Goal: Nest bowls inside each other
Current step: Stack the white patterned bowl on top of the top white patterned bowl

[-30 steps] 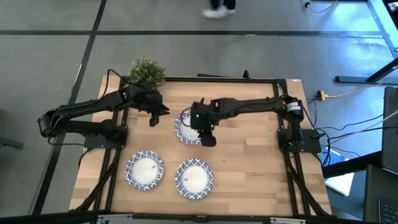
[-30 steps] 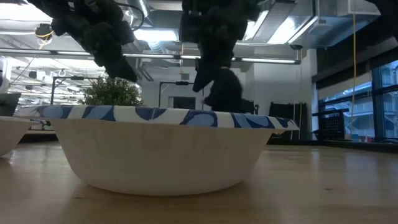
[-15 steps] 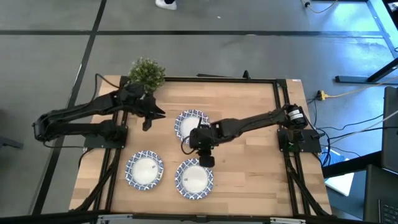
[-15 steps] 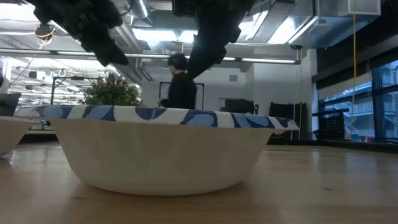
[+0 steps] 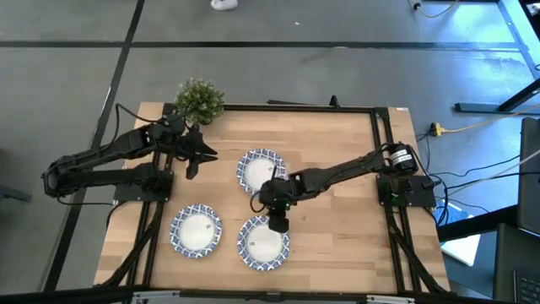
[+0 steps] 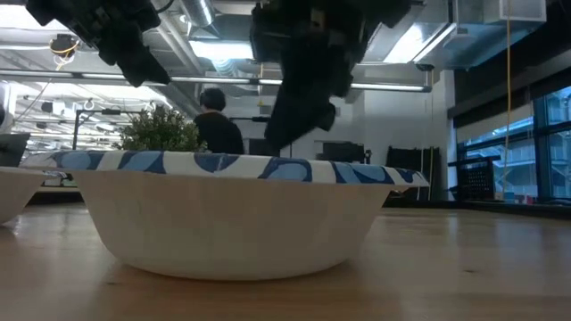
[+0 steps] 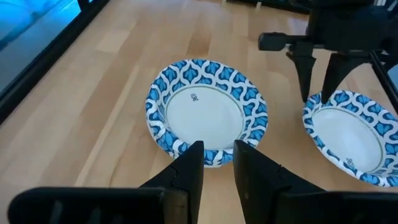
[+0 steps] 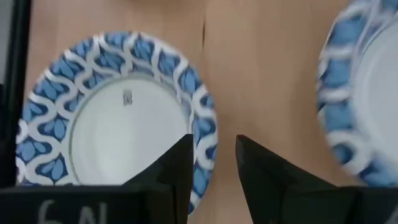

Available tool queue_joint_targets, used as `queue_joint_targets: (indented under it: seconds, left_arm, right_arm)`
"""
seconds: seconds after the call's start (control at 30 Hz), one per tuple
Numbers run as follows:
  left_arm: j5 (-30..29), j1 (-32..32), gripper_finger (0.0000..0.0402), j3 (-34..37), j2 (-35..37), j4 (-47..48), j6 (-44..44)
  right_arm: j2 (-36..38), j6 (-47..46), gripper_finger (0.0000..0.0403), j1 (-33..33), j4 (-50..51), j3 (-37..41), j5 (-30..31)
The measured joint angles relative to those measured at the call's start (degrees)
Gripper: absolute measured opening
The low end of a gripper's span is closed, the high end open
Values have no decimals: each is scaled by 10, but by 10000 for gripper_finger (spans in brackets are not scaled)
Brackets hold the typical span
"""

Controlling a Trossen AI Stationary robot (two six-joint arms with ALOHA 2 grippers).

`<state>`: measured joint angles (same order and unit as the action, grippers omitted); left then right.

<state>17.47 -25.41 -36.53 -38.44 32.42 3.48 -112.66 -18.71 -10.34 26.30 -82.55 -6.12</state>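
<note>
Reaching step: right gripper (image 5: 278, 224), jaws narrowly parted and empty, poised over blue-rimmed white bowl (image 5: 263, 242); next, descend onto rim. Left gripper (image 5: 191, 165) idle, parted.

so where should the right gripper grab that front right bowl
By its patterned rim. The bowl sits upright and shallow, so the open right gripper, now above its far edge, would likely come straight down with one finger inside and one outside.

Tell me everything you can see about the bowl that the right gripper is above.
The front-right bowl is round and shallow, plain white inside with a blue-and-white patterned rim, and looks like paper. It sits upright on the wooden table, empty, apart from the other bowls. The right gripper hangs over its far rim with fingers slightly apart; it is not touching the rim.
</note>
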Motion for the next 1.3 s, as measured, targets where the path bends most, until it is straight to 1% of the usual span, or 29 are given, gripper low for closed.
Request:
queue_joint_targets:
  seconds: [0.17,0.27,0.5,0.63,0.73,0.83,0.97,1.3]
  left_arm:
    - [0,0,81,0,-1,2,0]
    - [0,0,81,0,-1,2,0]
    - [0,0,81,0,-1,2,0]
    - [0,0,81,0,-1,2,0]
    - [0,0,81,0,0,2,0]
    - [0,0,81,0,-1,2,0]
    - [-1,0,81,0,0,2,-1]
    - [-1,0,81,0,0,2,-3]
  right_arm:
    - [-1,-19,122,-20,-13,3,0]
    - [-1,-20,122,-29,-8,3,17]
    - [-3,-36,122,-32,-12,13,26]
    - [-4,-51,122,-32,-41,48,25]
    - [-4,-54,122,-32,-49,57,25]
    - [-4,-55,122,-32,-58,59,24]
    - [-4,-55,122,-32,-55,59,7]
    - [-14,-51,122,-29,-47,60,5]
